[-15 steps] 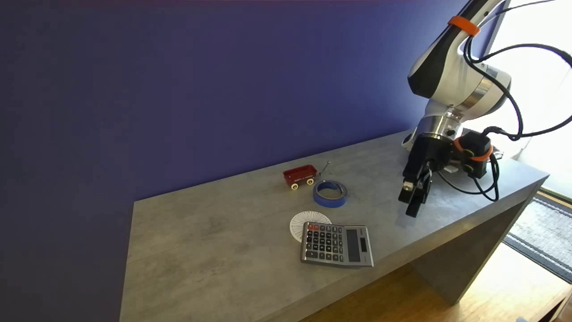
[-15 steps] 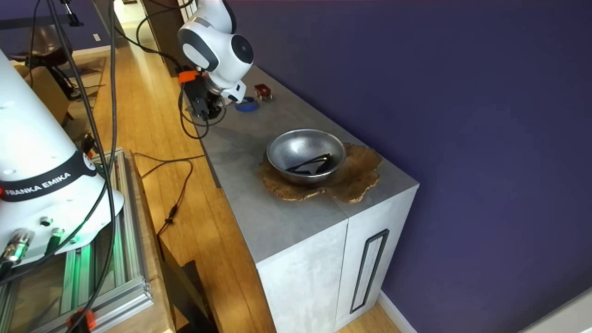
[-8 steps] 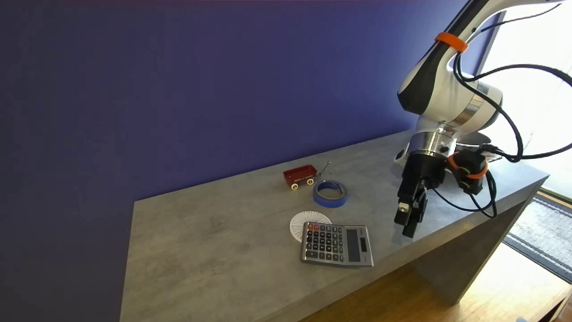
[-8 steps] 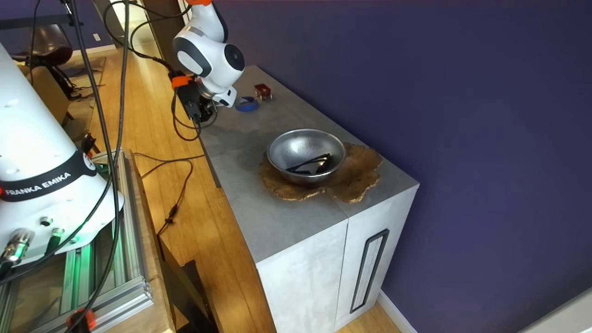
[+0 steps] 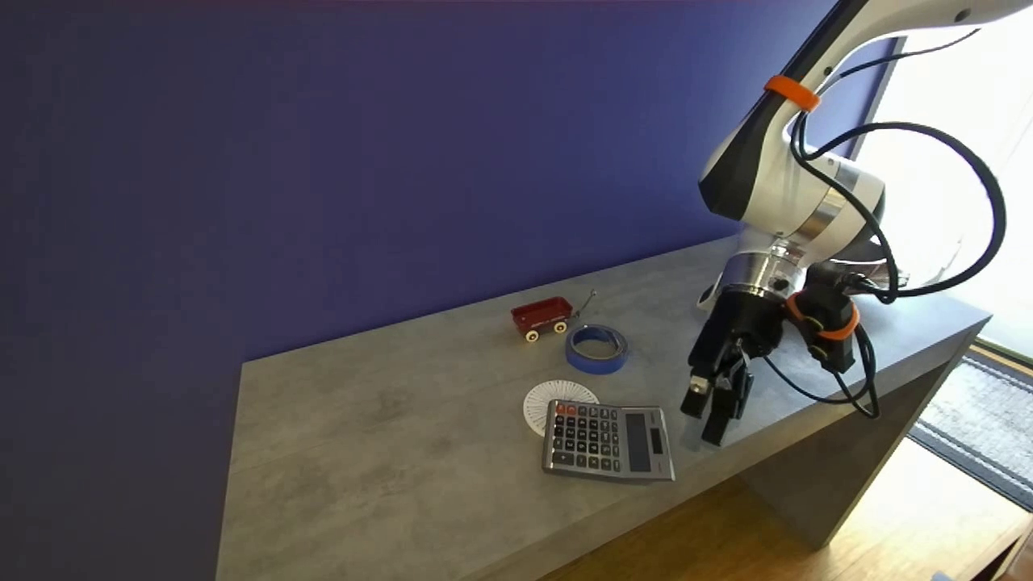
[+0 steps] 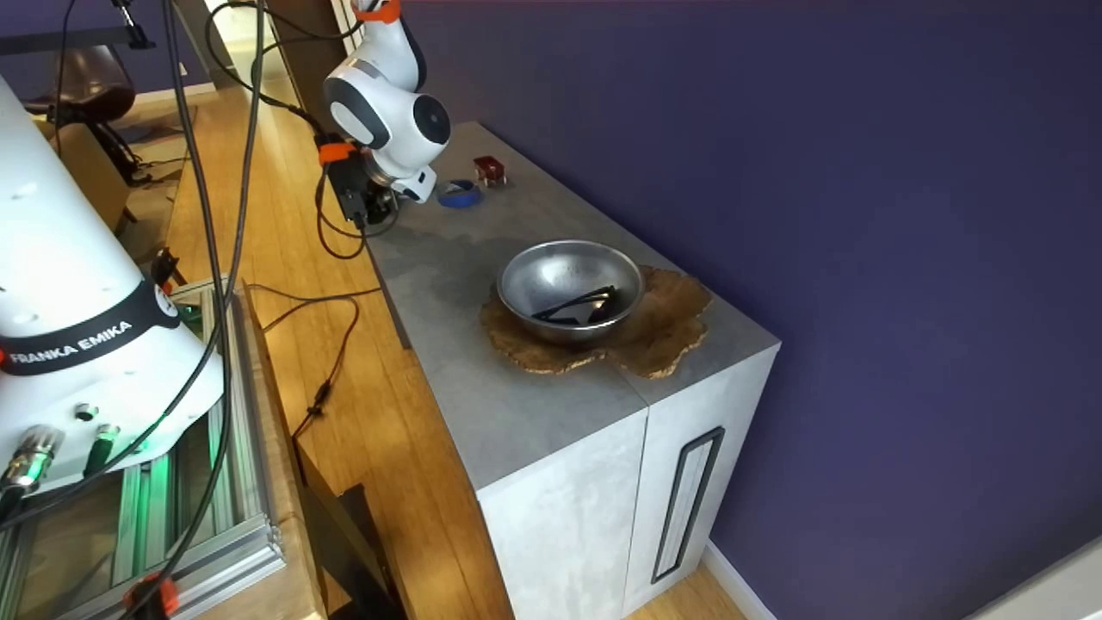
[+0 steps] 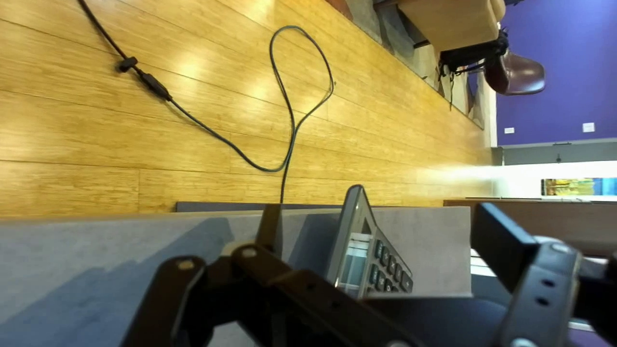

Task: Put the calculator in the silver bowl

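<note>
Purple wall (image 5: 323, 177) fills the left and top of the frame in an exterior view. Grey counter (image 5: 387, 468) runs below it, from lower left to mid right. White arm (image 5: 795, 190) reaches in from upper right, bent down over the counter. Wooden slab (image 6: 676, 323), near frame centre in an exterior view, bears the silver bowl (image 6: 551, 269), upright. Gripper (image 5: 704, 418), right of centre: fingers (image 7: 503, 243) spread, nothing pinched. Calculator (image 5: 607, 441) on the counter, lower centre, near the front edge; left of the fingertips, apart from them. Wrist view shows it between them. Step in hand, I judge: lining up the grasp. Next move should call for going left in that frame and lower until the fingers straddle the casing, then closing; carry to the bowl follows. Dark thin item (image 6: 601, 308) in the bowl, kind unclear. White disc (image 5: 549, 394), partly hidden by the calculator's upper left corner. Blue ring (image 5: 595, 365) above, apart from both. Red wagon (image 5: 542, 313) up beside the ring.
</note>
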Available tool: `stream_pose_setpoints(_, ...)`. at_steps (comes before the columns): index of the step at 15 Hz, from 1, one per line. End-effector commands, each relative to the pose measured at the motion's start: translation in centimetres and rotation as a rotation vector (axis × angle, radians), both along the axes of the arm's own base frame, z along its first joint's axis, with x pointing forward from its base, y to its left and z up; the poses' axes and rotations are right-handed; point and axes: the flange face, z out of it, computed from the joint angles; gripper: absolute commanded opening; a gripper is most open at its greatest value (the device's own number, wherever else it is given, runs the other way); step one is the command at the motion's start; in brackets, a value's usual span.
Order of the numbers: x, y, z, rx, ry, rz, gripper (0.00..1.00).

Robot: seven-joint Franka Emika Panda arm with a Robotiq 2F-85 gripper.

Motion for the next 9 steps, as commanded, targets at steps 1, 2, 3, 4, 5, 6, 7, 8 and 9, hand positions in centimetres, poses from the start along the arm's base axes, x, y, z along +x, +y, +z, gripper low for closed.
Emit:
stream_pose_setpoints(1,0.9,2.1,-1.3,0.034,0.002,-0.053,1.0)
stream_pose_setpoints(2,1.2,2.3,-1.5,0.035,-0.001,-0.067,1.0)
stream_pose_setpoints(3,1.5,2.4,-1.8,0.039,0.002,-0.081,1.0)
stream_pose_setpoints(4,1.8,2.3,-2.1,0.044,0.004,-0.094,1.0)
stream_pose_setpoints(5,2.2,2.1,-2.3,0.047,0.003,-0.103,1.0)
stream_pose_setpoints(6,2.6,1.9,-2.6,0.049,0.003,-0.108,1.0)
stream_pose_setpoints(7,3.0,1.6,-2.9,0.049,0.001,-0.114,1.0)
stream_pose_setpoints(8,3.2,1.6,-3.1,0.051,0.001,-0.118,1.0)
stream_pose_setpoints(9,3.4,1.6,-3.1,0.055,0.0,-0.119,0.98)
